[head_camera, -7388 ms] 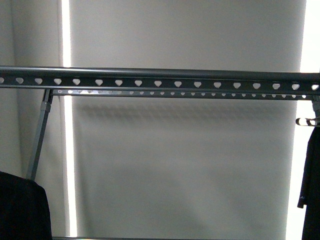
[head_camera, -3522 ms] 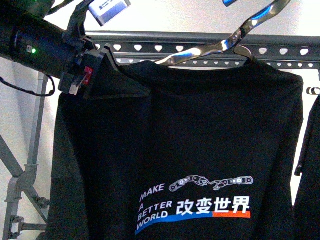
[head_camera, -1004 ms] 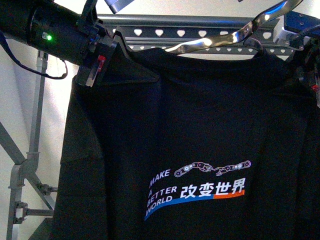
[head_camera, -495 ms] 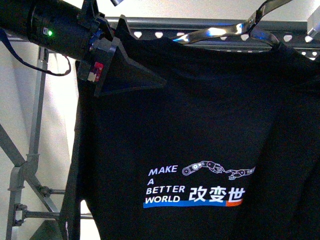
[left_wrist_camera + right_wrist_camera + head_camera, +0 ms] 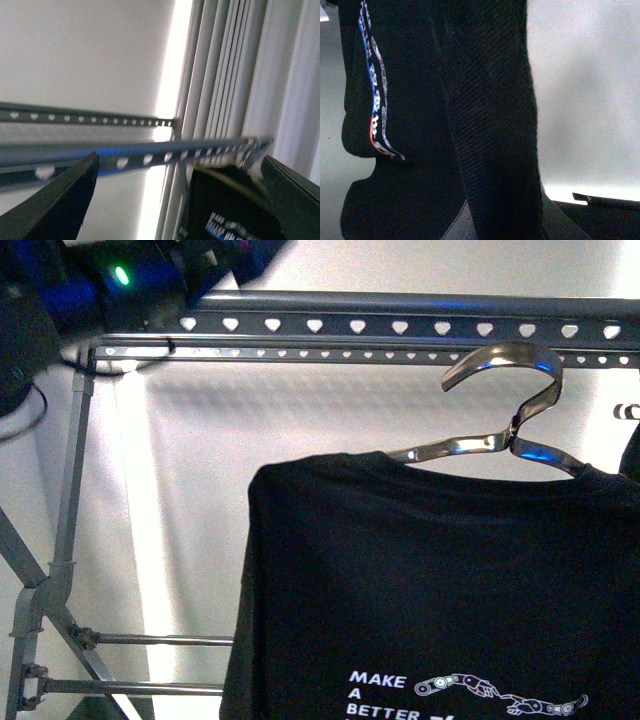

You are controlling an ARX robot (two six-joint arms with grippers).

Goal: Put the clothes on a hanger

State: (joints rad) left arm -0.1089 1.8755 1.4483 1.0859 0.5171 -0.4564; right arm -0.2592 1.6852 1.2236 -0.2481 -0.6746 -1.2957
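Black T-shirt (image 5: pixel 430 580) draped over a shiny metal coat hanger (image 5: pixel 460 447), low and to the right in the front view, white "MAKE A BETTER" print showing at the bottom edge. Hook (image 5: pixel 505 352) raised to the level of the rack (image 5: pixel 400 310) and overlapping the lower strip of its heart-punched top rail. Impossible to tell whether caught over the rail or only held in front of it.

Step in hand, by judgement: seating the hook on the rail. Next move calls for making sure the hook bears on the rail before any release, then drawing the arms clear without snagging the cloth. Risk of a swing or a slide off the hanger if freed too soon.

Left end effector (image 5: pixel 180 160) spread wide in its wrist view, dark fingers (image 5: pixel 55 205) at either side, nothing gripped or touched, only rail and shirt beyond. Left arm (image 5: pixel 60 290) blurred near the rail's left end, well apart from the shirt.

Right wrist view filled with dark ribbed cloth and the printed stripe, very close. Right end effector hidden there: opening and grip impossible to tell.
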